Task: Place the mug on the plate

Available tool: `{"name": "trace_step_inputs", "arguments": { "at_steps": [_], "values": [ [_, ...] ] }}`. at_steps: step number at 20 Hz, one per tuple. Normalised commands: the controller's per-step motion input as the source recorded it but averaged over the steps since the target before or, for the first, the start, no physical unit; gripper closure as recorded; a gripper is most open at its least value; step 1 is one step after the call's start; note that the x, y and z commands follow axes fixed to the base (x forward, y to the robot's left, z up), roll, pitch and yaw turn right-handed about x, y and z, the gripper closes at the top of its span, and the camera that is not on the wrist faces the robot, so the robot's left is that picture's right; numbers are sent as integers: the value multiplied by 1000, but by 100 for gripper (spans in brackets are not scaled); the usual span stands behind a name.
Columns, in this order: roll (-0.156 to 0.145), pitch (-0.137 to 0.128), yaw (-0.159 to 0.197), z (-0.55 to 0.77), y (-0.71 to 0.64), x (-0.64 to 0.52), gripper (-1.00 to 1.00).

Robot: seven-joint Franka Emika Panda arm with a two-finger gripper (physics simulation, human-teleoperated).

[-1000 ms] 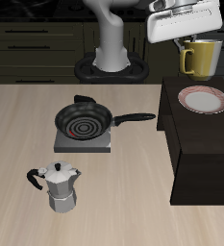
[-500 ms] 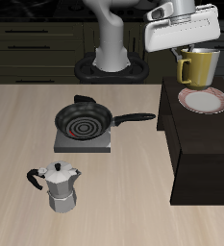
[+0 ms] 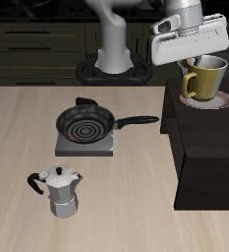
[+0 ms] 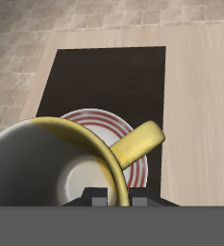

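End effector (image 3: 197, 61) clamped on mug (image 3: 205, 78) rim, mug above plate (image 3: 206, 99)

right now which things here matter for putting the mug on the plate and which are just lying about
In the job:
- wide yellow-olive mug, held by the gripper
- small white plate with a reddish-brown rim, under the mug

Lying about:
- black frying pan with a spiral base
- silver moka pot with a black handle

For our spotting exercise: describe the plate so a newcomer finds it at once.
Find the dark raised block on the wooden table. On its top, under the yellow mug in the gripper, lies the plate: small, round, white, with a reddish-brown rim, unlike the black pan.
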Motion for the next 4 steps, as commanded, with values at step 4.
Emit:
{"name": "trace_step_inputs", "arguments": {
  "at_steps": [4],
  "values": [
    [46, -27, 30, -11, 142, -99, -100]
  ]
}}
